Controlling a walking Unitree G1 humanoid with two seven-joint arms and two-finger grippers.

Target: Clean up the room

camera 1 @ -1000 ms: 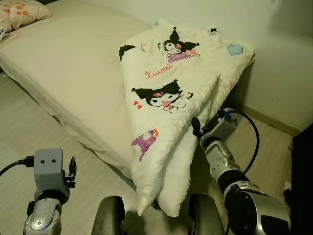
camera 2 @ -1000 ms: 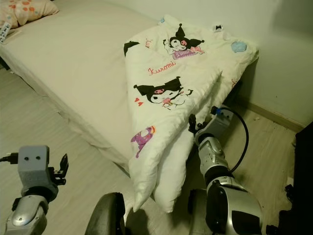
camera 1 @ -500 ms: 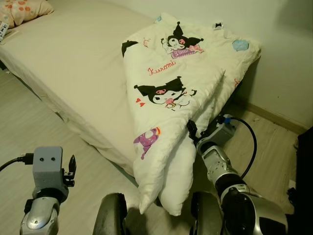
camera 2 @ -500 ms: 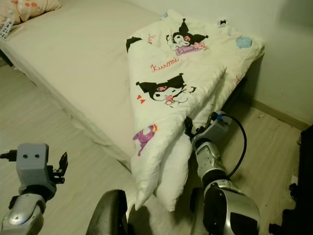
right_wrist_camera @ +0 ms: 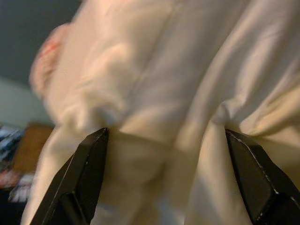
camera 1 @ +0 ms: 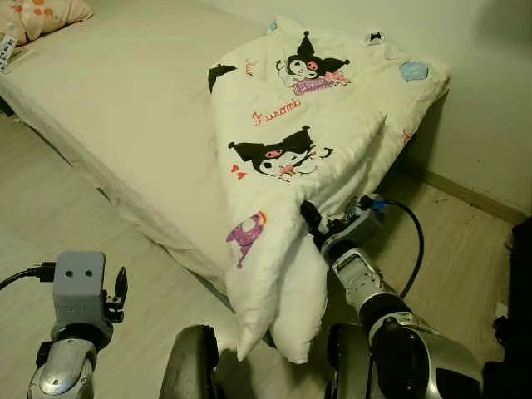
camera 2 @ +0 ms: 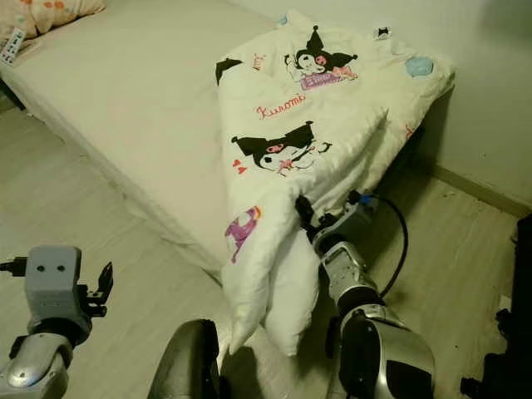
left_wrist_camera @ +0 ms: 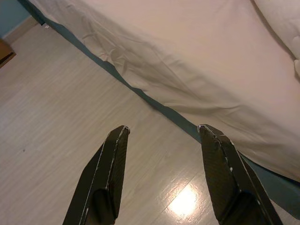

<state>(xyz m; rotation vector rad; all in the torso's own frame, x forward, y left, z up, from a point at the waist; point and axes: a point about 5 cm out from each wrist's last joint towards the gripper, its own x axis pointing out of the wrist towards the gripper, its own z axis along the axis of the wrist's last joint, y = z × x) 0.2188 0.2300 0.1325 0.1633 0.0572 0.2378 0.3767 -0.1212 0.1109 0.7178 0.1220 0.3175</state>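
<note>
A cream cartoon-print quilt (camera 1: 307,141) lies bunched on the foot end of a bed (camera 1: 125,100), its lower folds spilling over the mattress edge toward the pale wood floor (camera 1: 50,224). The right claw (camera 1: 309,223) now sits against the hanging folds of the quilt, having pushed forward and to the robot's left from a second ago, when it hung just beside the drooping edge nearer the wall. Its black fingers (right_wrist_camera: 82,178) stand spread wide, with quilt fabric bulging between them in the right wrist view; they press into the cloth but are not closed on it. The quilt's overhanging part looks a little more gathered at that spot than before. The left claw (camera 1: 119,287) stays low over the floor beside the bed, its fingers (left_wrist_camera: 105,173) apart and holding nothing, much where it was. A patterned pillow (camera 1: 46,15) rests at the far head end of the bed.
</note>
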